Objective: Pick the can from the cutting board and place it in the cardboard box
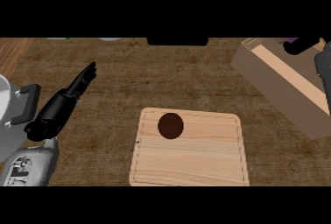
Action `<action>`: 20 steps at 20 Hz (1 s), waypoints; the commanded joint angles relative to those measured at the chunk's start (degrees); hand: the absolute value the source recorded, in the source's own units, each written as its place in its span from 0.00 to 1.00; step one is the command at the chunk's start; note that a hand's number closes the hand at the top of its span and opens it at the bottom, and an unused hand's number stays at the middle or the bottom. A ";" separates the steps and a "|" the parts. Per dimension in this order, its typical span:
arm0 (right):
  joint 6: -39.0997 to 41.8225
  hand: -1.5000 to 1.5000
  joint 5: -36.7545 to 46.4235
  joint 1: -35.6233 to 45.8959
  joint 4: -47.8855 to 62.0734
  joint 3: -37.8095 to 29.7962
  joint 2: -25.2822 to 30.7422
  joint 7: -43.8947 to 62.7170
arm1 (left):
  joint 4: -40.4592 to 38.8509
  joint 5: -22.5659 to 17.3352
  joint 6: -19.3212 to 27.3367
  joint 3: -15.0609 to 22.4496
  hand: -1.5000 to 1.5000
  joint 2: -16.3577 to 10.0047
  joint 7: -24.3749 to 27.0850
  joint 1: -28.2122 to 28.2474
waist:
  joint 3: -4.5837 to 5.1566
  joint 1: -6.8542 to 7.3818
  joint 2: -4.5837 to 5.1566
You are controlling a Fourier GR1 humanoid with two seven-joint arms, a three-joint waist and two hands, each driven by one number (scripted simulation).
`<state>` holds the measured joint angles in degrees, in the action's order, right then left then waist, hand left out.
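The left robot hand (65, 103) rests at the view's left above the counter (129, 74), fingers straight and released, holding nothing. The right robot hand (323, 65) is over the cardboard box's open top, its grey forearm at the right edge — whether it is clenched or released cannot be told.

The cutting board (194, 157) lies in the middle with nothing upright on it. The dark oval (170, 125) near its upper-left corner looks flat, more like a handle hole than a separate thing. The purple thing at the box's open top, just behind the right robot hand's dark fingers, is most likely the can (301, 43).

On that reading the pick is done and the placing step is in hand. The next move calls for lowering the can inside the box's walls and letting go — then lifting clear without catching the rim.
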<state>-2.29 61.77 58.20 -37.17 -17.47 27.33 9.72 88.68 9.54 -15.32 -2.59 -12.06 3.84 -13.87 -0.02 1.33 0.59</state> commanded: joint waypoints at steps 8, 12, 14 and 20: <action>14.94 1.00 1.62 2.35 18.56 1.00 10.64 -8.05 | 1.43 0.92 0.62 1.39 0.50 1.49 1.08 1.68 | -0.04 1.19 0.24; 18.74 0.00 -0.34 0.69 22.84 -0.35 11.46 -15.06 | -2.89 0.92 0.08 0.07 0.50 0.40 2.64 -0.82 | -0.10 0.87 0.50; 18.87 0.00 -1.10 1.00 22.96 -0.74 11.09 -17.99 | -1.59 -0.81 -2.20 -1.33 0.50 -1.58 3.25 1.18 | -0.08 0.98 0.24; 10.98 0.00 -10.45 1.11 20.06 -9.65 9.25 -28.29 | -1.29 1.00 0.25 -0.66 0.50 -0.19 2.08 0.68 | -0.19 0.56 0.17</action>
<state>12.76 56.89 58.92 -15.86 -21.84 38.29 -13.84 87.93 10.25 -15.42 -2.50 -11.70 4.91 -13.85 -0.18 2.11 0.86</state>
